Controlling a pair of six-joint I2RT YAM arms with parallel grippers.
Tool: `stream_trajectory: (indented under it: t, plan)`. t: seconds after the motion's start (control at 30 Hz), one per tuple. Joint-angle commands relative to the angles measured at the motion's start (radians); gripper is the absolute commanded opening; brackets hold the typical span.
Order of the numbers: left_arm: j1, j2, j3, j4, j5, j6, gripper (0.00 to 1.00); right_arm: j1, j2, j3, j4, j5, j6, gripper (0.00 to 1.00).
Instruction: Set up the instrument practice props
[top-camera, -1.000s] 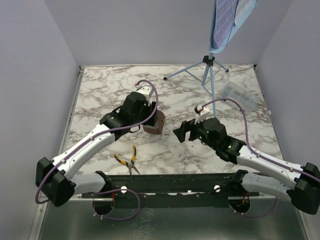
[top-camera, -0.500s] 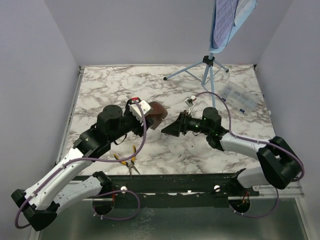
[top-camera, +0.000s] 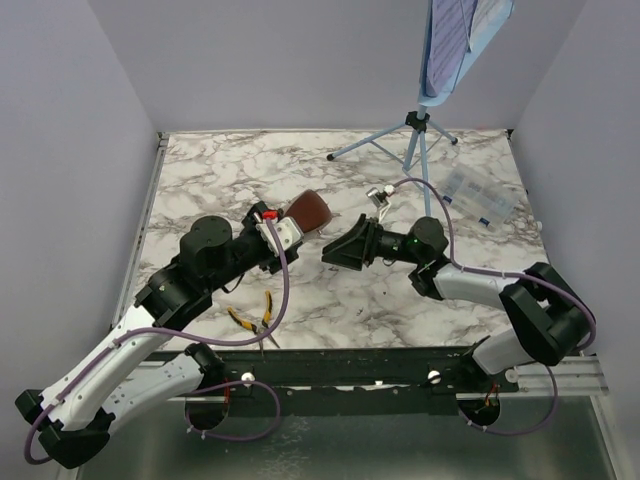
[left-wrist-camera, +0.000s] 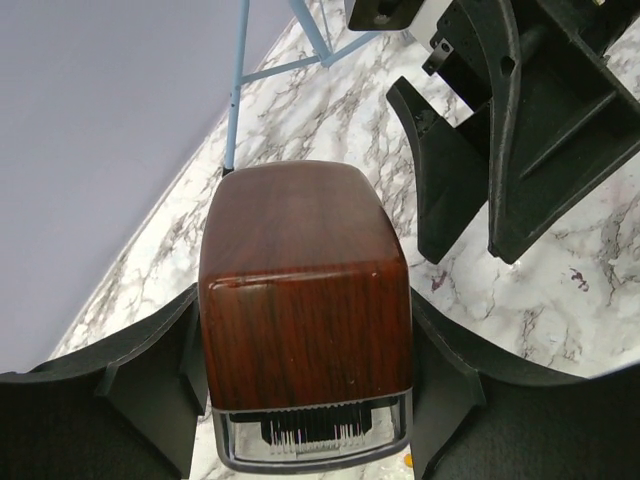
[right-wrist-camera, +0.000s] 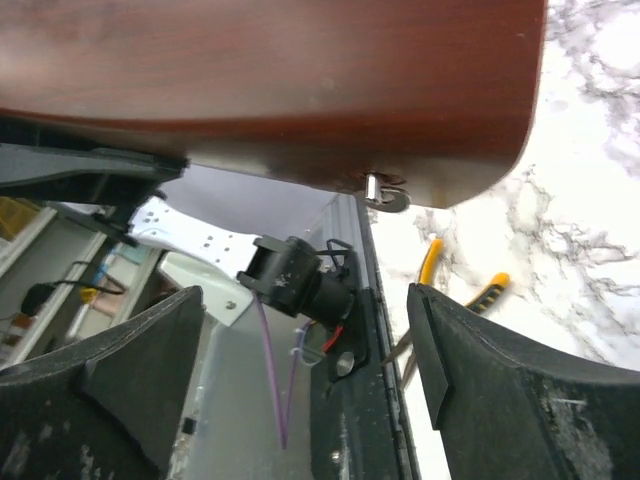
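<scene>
Top view: left tool (top-camera: 290, 222) pinches the metronome (top-camera: 309, 211), lifted off the counter (top-camera: 200, 170) and tipped on its side, mid-counter. Right tool (top-camera: 340, 250) faces it from just beside, jaws spread, not touching. Looks like a handover, left to right. Music stand (top-camera: 420, 140) is up at the back right w/ the sheet (top-camera: 455, 35) on its desk. Pliers (top-camera: 255, 322) lie near the front edge; clear box (top-camera: 478, 195) at right, both apart from the action.

Left wrist: metronome (left-wrist-camera: 305, 300) sits square between the two fingers (left-wrist-camera: 150, 385), clamped on its side faces, wood face up, scale window near the cam. Right tool (left-wrist-camera: 500, 150) is ahead and to the right, fingers wide, over bare marble.

Right wrist: metronome (right-wrist-camera: 270, 80) fills the top of the frame, very close, above the spread fingers (right-wrist-camera: 480, 370); a small metal key sticks out of its lower edge. Pliers (right-wrist-camera: 440, 290) show beyond.

To do it well, imo: line the right jaws up w/ the free end, on faces the left fingers don't cover, and keep clear of that key. Sides taper, so go deep enough not to squeeze it out. Left lets go only after right has a firm hold. Then set it down base first, near the stand.
</scene>
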Motion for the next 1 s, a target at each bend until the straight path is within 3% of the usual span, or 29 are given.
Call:
stream_trajectory:
  t: [0.0, 0.07, 0.13, 0.23, 0.33, 0.4, 0.53, 0.77, 0.87, 0.97]
  plan:
    - [-0.003, -0.027, 0.074, 0.152, -0.014, 0.054, 0.0, 0.008, -0.096, 0.054, -0.27, 0.119, -0.22, 0.88]
    - [-0.003, -0.026, 0.085, 0.153, -0.032, 0.039, 0.0, 0.074, -0.16, 0.124, -0.543, 0.335, -0.459, 0.88]
    - [-0.003, -0.014, 0.103, 0.153, -0.067, 0.013, 0.0, 0.154, -0.188, 0.168, -0.659, 0.598, -0.636, 0.88]
    - [-0.004, 0.002, 0.119, 0.153, -0.113, -0.014, 0.0, 0.231, -0.174, 0.21, -0.68, 0.848, -0.798, 0.86]
    - [-0.004, 0.011, 0.134, 0.153, -0.149, -0.014, 0.0, 0.264, -0.139, 0.252, -0.654, 0.976, -0.878, 0.78]
    - [-0.004, 0.017, 0.148, 0.152, -0.171, -0.004, 0.0, 0.285, -0.122, 0.275, -0.626, 1.027, -0.918, 0.73]
    - [-0.006, 0.022, 0.163, 0.152, -0.177, 0.015, 0.0, 0.286, -0.097, 0.332, -0.641, 0.982, -0.894, 0.72]
    - [-0.007, 0.023, 0.168, 0.151, -0.182, 0.007, 0.0, 0.286, -0.104, 0.362, -0.682, 1.082, -0.804, 0.54]
    - [-0.006, 0.023, 0.164, 0.152, -0.202, 0.017, 0.0, 0.286, -0.138, 0.358, -0.685, 1.065, -0.779, 0.46]
    - [-0.006, 0.026, 0.164, 0.155, -0.222, 0.034, 0.0, 0.286, -0.177, 0.338, -0.693, 1.017, -0.735, 0.45]
